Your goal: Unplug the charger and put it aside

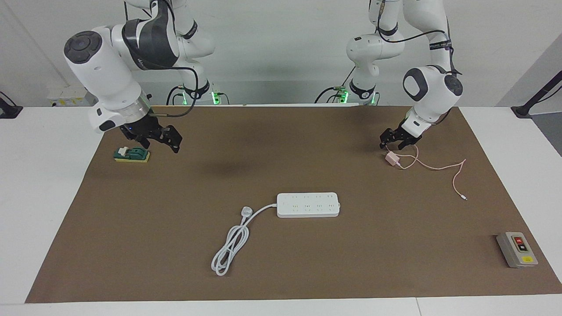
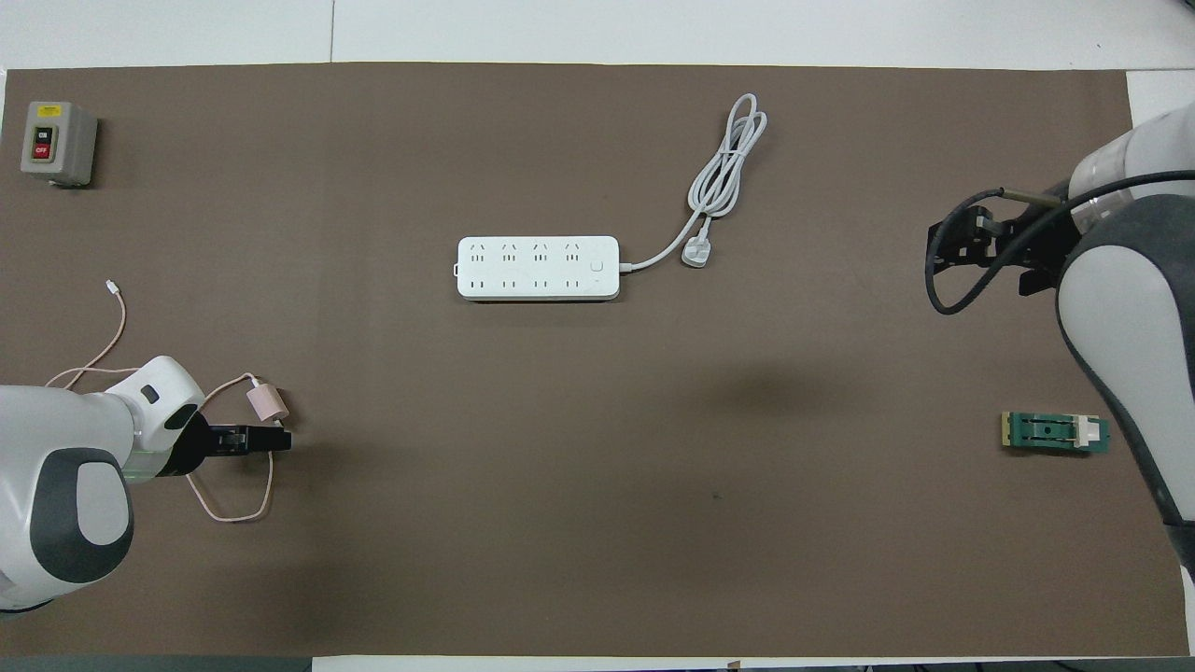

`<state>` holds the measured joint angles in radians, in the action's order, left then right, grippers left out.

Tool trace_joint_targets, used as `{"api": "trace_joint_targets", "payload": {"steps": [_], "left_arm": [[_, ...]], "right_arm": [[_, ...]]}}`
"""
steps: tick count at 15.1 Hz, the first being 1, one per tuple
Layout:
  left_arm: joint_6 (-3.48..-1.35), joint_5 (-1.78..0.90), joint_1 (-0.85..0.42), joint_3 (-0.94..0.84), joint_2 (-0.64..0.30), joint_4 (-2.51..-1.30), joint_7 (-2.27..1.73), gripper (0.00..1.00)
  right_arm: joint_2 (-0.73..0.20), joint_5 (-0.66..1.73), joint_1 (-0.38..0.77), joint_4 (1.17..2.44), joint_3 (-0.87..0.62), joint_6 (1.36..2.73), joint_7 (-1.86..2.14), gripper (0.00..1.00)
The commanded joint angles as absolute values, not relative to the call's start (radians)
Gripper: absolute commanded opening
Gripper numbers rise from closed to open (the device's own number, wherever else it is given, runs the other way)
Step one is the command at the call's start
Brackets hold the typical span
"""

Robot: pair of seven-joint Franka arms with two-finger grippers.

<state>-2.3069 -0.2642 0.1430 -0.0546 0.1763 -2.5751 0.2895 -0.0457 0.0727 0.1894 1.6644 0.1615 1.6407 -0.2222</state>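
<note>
The charger (image 1: pixel 390 158), a small pale pink cube, lies on the brown mat toward the left arm's end, nearer to the robots than the power strip (image 1: pixel 308 205). It is not plugged in. Its thin pink cable (image 1: pixel 439 167) trails across the mat to a tiny connector. My left gripper (image 1: pixel 396 142) hangs open and empty low beside the cube. In the overhead view the cube (image 2: pixel 266 402) lies clear beside the left gripper (image 2: pixel 275 439). My right gripper (image 1: pixel 160 140) is open and empty in the air near the right arm's end; it also shows in the overhead view (image 2: pixel 966 254).
The white power strip (image 2: pixel 538 267) lies mid-mat with its thick coiled cord (image 2: pixel 728 159) and plug. A green and yellow block (image 1: pixel 131 154) sits near the right gripper. A grey switch box (image 1: pixel 517 249) stands at the corner farthest from the robots, at the left arm's end.
</note>
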Motion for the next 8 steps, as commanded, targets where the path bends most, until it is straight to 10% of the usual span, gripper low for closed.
{"api": "trace_joint_targets", "payload": {"steps": [1, 8], "left_arm": [[-2.324, -0.195, 0.201, -0.055, 0.184, -2.589, 0.307, 1.00], [-2.208, -0.138, 0.293, -0.054, 0.184, -2.437, 0.307, 1.00]], "right_arm": [[-0.006, 0.057, 0.150, 1.672, 0.129, 1.624, -0.195, 1.00], [-0.035, 0.043, 0.106, 1.618, 0.140, 1.619, -0.172, 1.00]]}}
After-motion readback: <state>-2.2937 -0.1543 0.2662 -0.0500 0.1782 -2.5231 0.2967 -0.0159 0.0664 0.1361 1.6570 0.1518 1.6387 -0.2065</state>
